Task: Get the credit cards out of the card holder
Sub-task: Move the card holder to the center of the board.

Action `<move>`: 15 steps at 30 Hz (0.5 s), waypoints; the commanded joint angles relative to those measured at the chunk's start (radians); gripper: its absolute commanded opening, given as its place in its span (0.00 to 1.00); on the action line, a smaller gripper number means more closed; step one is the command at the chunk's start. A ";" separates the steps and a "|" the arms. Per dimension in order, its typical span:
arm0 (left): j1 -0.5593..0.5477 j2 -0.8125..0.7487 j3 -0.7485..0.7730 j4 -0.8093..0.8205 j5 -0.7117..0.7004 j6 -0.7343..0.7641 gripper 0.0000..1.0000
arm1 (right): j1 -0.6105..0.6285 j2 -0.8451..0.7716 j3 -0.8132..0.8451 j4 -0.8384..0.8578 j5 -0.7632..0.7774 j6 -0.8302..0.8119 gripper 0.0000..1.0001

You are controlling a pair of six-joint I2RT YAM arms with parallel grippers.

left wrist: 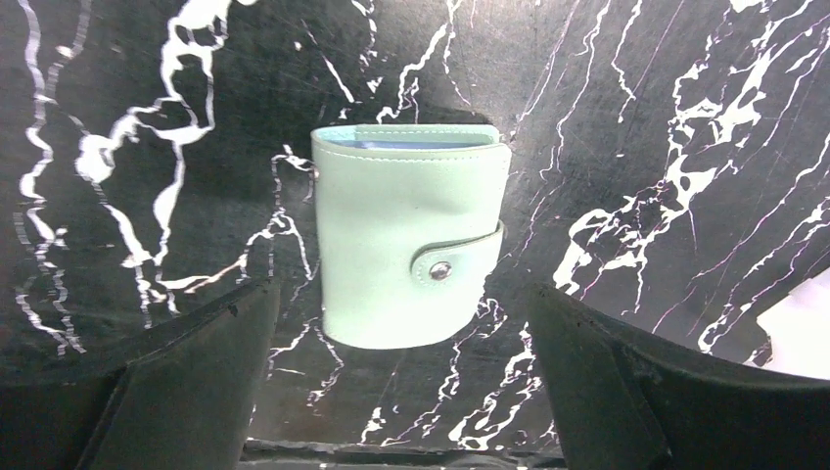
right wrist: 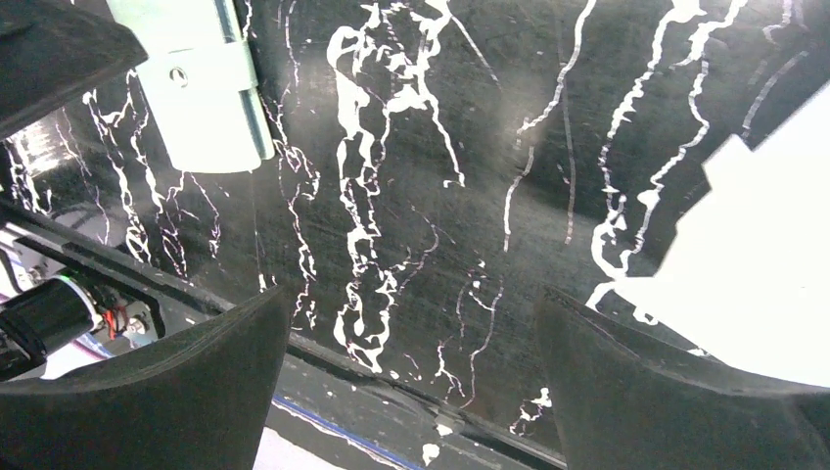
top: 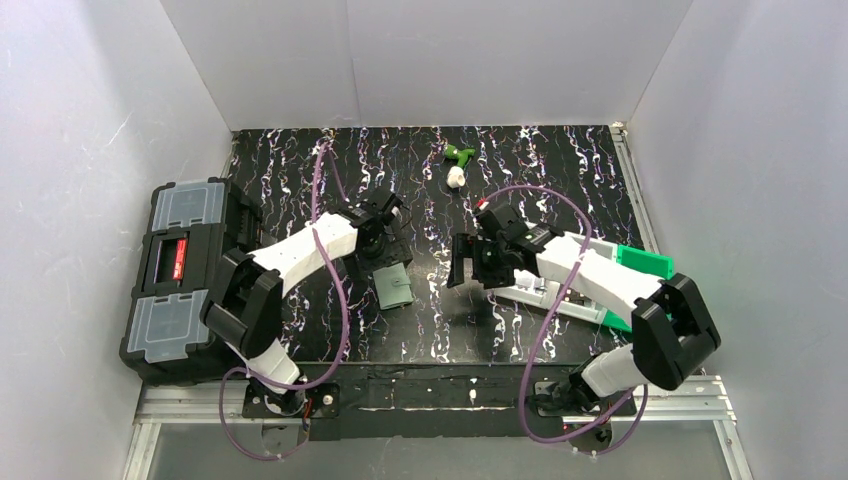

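Wide open, my left gripper (left wrist: 401,304) frames the snapped-shut card holder (left wrist: 401,245) just ahead; my right gripper (right wrist: 411,304), also wide, sits farther off.

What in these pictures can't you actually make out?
- Credit cards: left wrist view, the snapped-shut card holder hides them; only a thin bluish edge shows at its top.
- White tray: right wrist view, cut off by the frame's edge.
- Green-and-white item: top view, too small to identify.

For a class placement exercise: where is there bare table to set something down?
Free: the near strip between card holder and white tray; the far corner beyond the green bin. Crowded: beside the toolbox, under the left arm.
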 commanded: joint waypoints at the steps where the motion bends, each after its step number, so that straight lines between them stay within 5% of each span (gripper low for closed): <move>1: 0.028 -0.120 0.051 -0.088 -0.084 0.080 0.98 | 0.083 0.068 0.131 -0.030 0.087 0.015 1.00; 7: 0.179 -0.262 -0.104 -0.058 0.010 0.114 0.92 | 0.235 0.261 0.374 -0.127 0.184 0.019 0.99; 15: 0.281 -0.321 -0.268 0.043 0.188 0.146 0.62 | 0.288 0.504 0.605 -0.212 0.282 -0.007 0.76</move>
